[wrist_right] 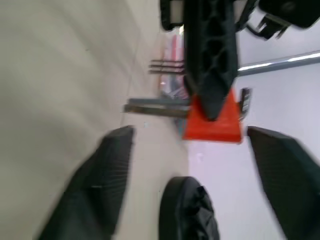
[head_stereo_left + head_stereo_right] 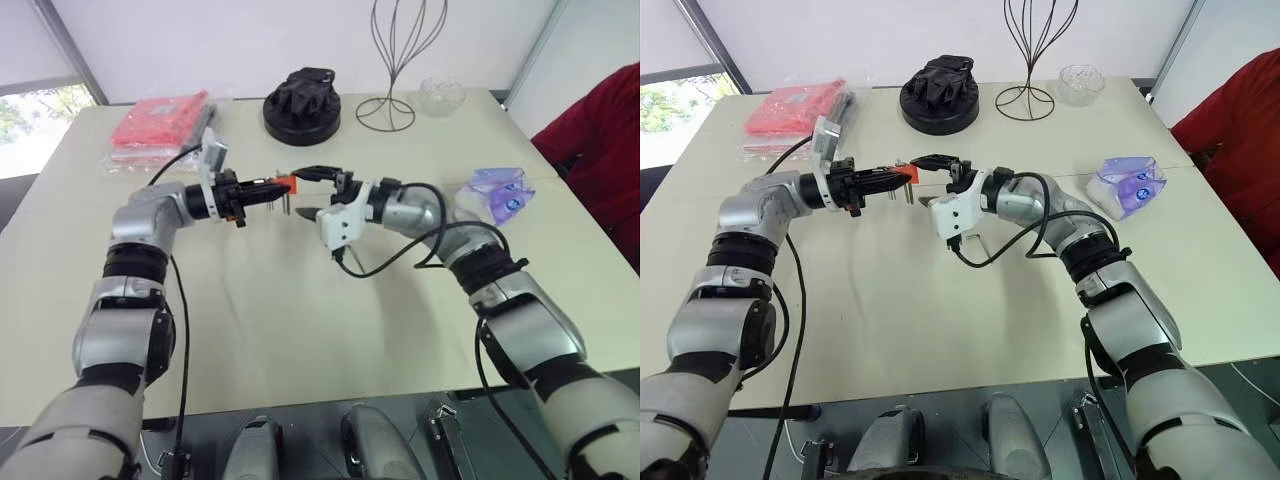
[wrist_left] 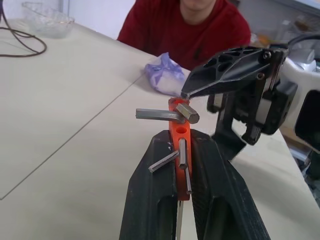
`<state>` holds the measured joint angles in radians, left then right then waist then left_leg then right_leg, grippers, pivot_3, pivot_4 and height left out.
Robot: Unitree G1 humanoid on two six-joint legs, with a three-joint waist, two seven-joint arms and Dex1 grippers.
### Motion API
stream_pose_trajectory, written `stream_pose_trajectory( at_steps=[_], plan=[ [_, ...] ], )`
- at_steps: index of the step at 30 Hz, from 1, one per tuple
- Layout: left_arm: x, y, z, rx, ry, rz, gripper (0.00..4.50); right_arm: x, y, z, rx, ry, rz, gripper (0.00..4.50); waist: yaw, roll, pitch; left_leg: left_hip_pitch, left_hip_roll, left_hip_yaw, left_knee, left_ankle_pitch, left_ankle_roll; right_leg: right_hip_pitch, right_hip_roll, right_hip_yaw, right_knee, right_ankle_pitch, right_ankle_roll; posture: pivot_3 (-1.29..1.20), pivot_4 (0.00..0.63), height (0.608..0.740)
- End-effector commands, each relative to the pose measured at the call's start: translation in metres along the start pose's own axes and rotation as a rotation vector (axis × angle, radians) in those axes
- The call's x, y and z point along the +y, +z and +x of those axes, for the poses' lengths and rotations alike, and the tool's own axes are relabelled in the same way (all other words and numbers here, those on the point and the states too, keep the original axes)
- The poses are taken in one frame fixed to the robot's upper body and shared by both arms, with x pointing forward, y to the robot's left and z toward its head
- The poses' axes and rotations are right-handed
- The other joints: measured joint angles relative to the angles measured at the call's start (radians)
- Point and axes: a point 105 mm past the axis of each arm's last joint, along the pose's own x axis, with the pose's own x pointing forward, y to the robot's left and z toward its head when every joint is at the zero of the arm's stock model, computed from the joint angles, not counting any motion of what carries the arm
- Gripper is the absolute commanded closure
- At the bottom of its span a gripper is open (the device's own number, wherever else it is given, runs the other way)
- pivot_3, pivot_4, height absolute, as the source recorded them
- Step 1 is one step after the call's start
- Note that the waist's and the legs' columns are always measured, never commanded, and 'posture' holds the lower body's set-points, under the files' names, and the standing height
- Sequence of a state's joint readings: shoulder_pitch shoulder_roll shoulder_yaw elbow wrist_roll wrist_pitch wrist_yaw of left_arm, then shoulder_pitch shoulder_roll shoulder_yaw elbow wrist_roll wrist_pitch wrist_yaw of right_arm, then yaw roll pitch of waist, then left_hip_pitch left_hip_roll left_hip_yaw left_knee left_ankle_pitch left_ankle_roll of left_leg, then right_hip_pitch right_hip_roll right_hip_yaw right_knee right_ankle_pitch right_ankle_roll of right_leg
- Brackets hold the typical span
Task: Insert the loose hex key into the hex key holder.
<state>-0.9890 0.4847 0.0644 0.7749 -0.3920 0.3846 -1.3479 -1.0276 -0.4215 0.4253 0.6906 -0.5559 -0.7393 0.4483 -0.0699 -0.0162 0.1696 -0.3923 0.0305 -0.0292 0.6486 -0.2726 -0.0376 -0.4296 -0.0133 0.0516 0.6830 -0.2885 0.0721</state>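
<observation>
My left gripper (image 2: pixel 268 187) is shut on the orange-red hex key holder (image 3: pixel 179 135), held level above the table. Thin keys stick out of the holder's side. A thicker grey L-shaped key, the loose hex key (image 3: pixel 162 115), sits in the hole at the holder's free end, its hexagonal tip showing beside the orange plastic. My right gripper (image 2: pixel 312 192) faces the holder's end with its jaws wide open. One finger (image 3: pixel 230 70) hovers just above the key and grips nothing. In the right wrist view the holder (image 1: pixel 212 122) lies between the spread fingers (image 1: pixel 100 185).
On the cream table (image 2: pixel 300 330) lie a red packet (image 2: pixel 160 125) at the far left, a black round base with a dark glove-like thing (image 2: pixel 302 105), a wire stand (image 2: pixel 390 110), a glass bowl (image 2: pixel 440 97) and a purple tissue pack (image 2: pixel 497 195). A person in red (image 2: pixel 600 120) sits at the right.
</observation>
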Motion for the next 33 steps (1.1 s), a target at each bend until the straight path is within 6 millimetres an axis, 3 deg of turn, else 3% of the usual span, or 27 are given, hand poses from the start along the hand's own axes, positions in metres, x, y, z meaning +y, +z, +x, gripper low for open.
stream_pose_trajectory(
  at_steps=[1, 3, 5, 7, 9, 13, 16, 20, 27, 33],
  plan=[
    [-0.003, 0.011, -0.005, -0.026, 0.008, 0.069, 4.50, -0.009, -0.012, -0.012, 0.057, -0.026, -0.020, 0.04, 0.000, 0.000, 0.000, 0.000, 0.000, 0.000, 0.000, 0.000, 0.000, 0.000, 0.000, 0.000, 0.000, 0.000, 0.000, 0.00, 0.150, 0.740],
    [-0.005, 0.014, -0.005, -0.022, 0.023, 0.125, 4.50, -0.006, -0.032, -0.026, 0.164, -0.024, 0.036, 0.04, 0.002, 0.000, 0.000, 0.000, 0.000, 0.000, 0.000, 0.000, 0.000, 0.000, 0.000, 0.000, 0.000, 0.000, 0.000, 0.00, 0.150, 0.740],
    [-0.012, 0.023, -0.003, -0.045, 0.037, 0.187, 4.50, -0.008, -0.055, -0.044, 0.296, -0.071, 0.237, 0.04, 0.007, 0.000, 0.000, -0.001, 0.000, 0.000, 0.000, 0.000, 0.000, 0.000, -0.001, 0.000, 0.000, 0.000, 0.000, 0.00, 0.150, 0.740],
    [-0.025, 0.027, -0.004, -0.037, 0.018, 0.246, 4.50, -0.004, -0.064, -0.063, 0.360, -0.097, 0.545, 0.04, 0.010, 0.000, 0.000, -0.001, 0.001, 0.000, 0.001, 0.000, 0.000, 0.001, -0.001, 0.000, 0.000, 0.000, 0.000, 0.00, 0.150, 0.740],
    [-0.043, 0.024, -0.006, -0.018, -0.015, 0.277, 4.50, 0.004, -0.059, -0.084, 0.392, -0.093, 0.914, 0.04, 0.014, 0.000, 0.000, -0.001, 0.002, -0.001, 0.000, 0.000, 0.000, 0.001, -0.001, 0.000, 0.001, 0.000, 0.000, 0.00, 0.150, 0.740],
    [-0.065, 0.013, -0.010, 0.002, -0.041, 0.260, 4.50, 0.033, -0.032, -0.106, 0.469, 0.044, 1.244, 0.04, 0.018, 0.001, 0.000, 0.000, 0.003, -0.003, 0.000, -0.002, 0.004, 0.000, -0.002, 0.001, 0.001, 0.000, 0.000, 0.00, 0.150, 0.740],
    [-0.073, -0.003, -0.013, 0.036, -0.032, 0.252, 4.50, 0.054, -0.019, -0.111, 0.528, 0.103, 1.361, 0.04, 0.024, 0.001, 0.000, 0.001, 0.001, -0.003, 0.001, -0.004, 0.007, 0.001, 0.000, 0.001, 0.001, 0.000, 0.000, 0.00, 0.150, 0.740],
    [-0.077, -0.027, -0.012, 0.102, -0.008, 0.267, 4.50, 0.070, -0.014, -0.103, 0.574, 0.116, 1.428, 0.04, 0.027, 0.001, 0.000, 0.001, 0.001, -0.002, 0.002, -0.004, 0.007, 0.002, 0.001, 0.001, 0.000, 0.000, 0.000, 0.00, 0.150, 0.740],
    [-0.082, -0.048, -0.009, 0.093, 0.040, 0.243, 4.50, 0.084, -0.032, -0.084, 0.670, 0.056, 1.481, 0.04, 0.028, 0.001, 0.000, 0.001, 0.001, -0.001, 0.002, -0.004, 0.007, 0.002, 0.000, 0.001, 0.000, 0.000, 0.000, 0.00, 0.150, 0.740],
    [-0.084, -0.052, -0.008, 0.081, 0.062, 0.239, 4.50, 0.097, -0.041, -0.075, 0.713, 0.037, 1.462, 0.04, 0.027, 0.000, -0.001, 0.001, 0.001, -0.001, 0.002, -0.004, 0.007, 0.002, 0.001, 0.001, 0.000, 0.000, 0.000, 0.00, 0.150, 0.740]
  ],
)
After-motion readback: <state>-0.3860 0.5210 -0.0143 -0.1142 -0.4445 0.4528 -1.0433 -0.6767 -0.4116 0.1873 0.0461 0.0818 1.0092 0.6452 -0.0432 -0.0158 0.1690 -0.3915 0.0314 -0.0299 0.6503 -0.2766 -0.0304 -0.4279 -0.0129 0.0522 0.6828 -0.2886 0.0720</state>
